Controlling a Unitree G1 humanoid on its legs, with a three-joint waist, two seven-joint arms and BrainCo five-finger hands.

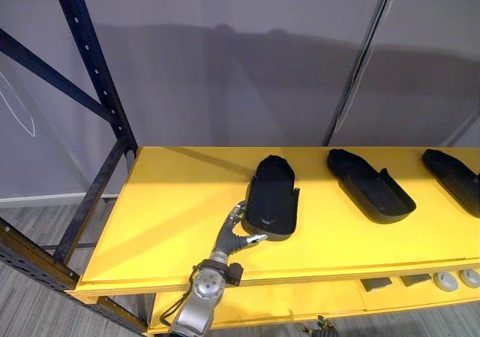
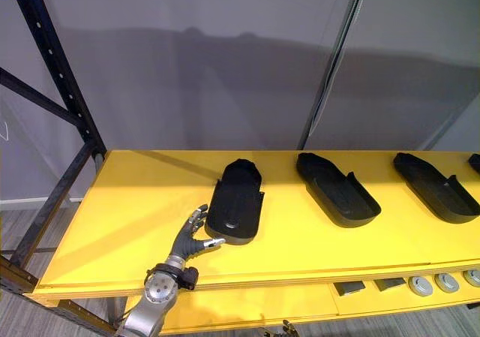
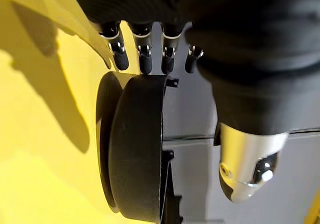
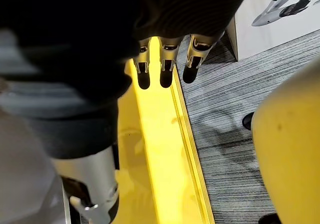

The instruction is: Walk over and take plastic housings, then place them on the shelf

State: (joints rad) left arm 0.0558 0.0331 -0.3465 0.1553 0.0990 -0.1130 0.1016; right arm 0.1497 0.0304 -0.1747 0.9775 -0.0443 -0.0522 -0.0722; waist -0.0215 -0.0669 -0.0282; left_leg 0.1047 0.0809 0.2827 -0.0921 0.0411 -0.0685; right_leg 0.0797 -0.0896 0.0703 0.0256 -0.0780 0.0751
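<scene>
Several black plastic housings lie in a row on the yellow shelf board (image 1: 165,202). My left hand (image 1: 234,236) rests on the board at the near left corner of the leftmost housing (image 1: 271,198). Its fingers (image 3: 145,59) are straight with their dark tips at the housing's (image 3: 135,149) rim, and the thumb (image 1: 253,239) points at its front edge. The hand is open and grips nothing. To the right lie a second housing (image 1: 371,185) and a third housing (image 1: 454,178). My right hand (image 4: 165,64) hangs low with straight fingers, empty, above the lower yellow shelf's edge (image 4: 160,159) and the grey carpet.
A dark blue rack upright (image 1: 97,74) and its braces stand at the shelf's left end. A grey wall closes the back. On the lower yellow shelf sit small grey blocks (image 1: 375,283) and round discs (image 1: 446,281). Bare board lies left of the hand.
</scene>
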